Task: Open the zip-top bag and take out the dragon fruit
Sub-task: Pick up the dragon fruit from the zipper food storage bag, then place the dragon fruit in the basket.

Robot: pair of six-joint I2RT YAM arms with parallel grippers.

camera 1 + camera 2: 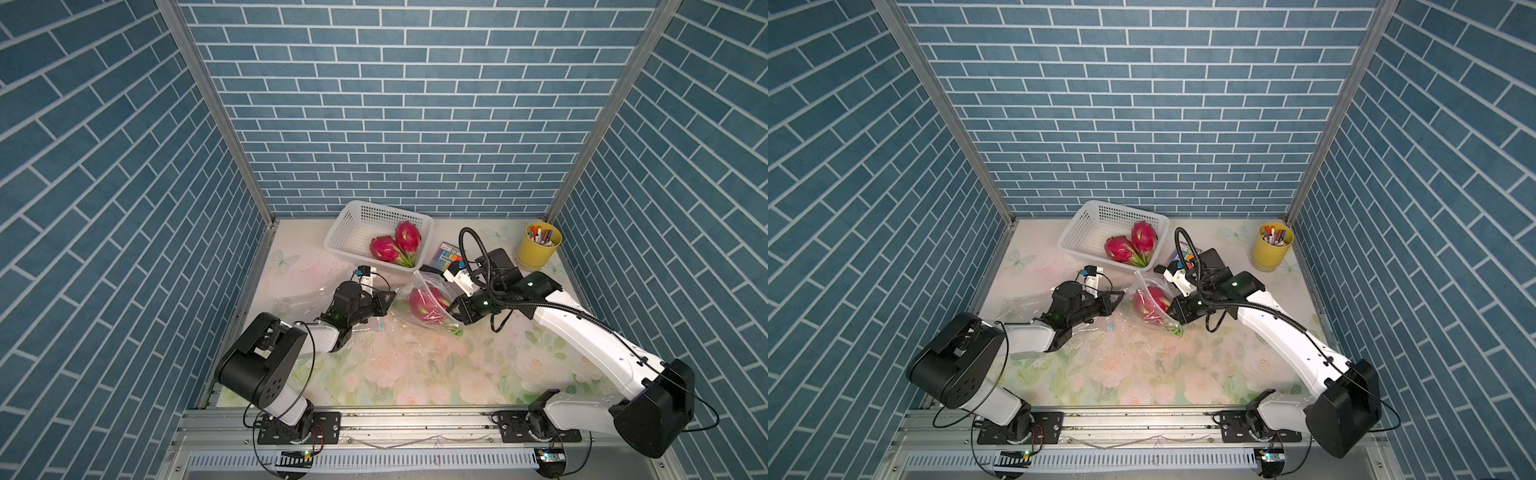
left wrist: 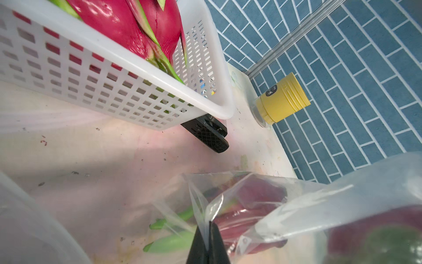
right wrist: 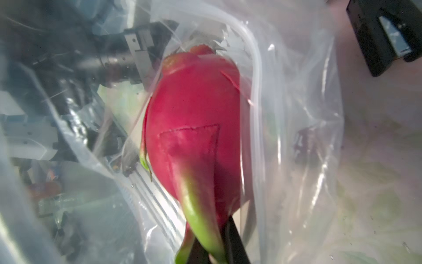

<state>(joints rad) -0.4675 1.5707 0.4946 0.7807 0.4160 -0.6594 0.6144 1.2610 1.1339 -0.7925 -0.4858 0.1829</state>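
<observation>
Tabletop (image 1: 415, 374) with a floral cover, seen from above. A white basket (image 1: 365, 224) stands just beyond the left fingers (image 2: 197, 249), on their far side, holding two loose fruits (image 1: 384, 248), pink with green tips. A clear bag (image 1: 419, 282) stretches between the two sets of fingers. The fruit (image 1: 426, 303) sits inside the bag, pink, directly in front of the right fingers (image 3: 234, 242) and a little past the left ones. A yellow cup (image 1: 538, 249) stands well behind and beyond the right fingers, in the far corner. The left gripper (image 2: 209, 228) is closed tight, its black fingers pinching a folded edge of the bag's plastic. The right gripper (image 3: 214, 246) is almost fully closed, its fingers nipping a green leaf at the fruit's end; whether plastic lies between leaf and fingers cannot be told.
</observation>
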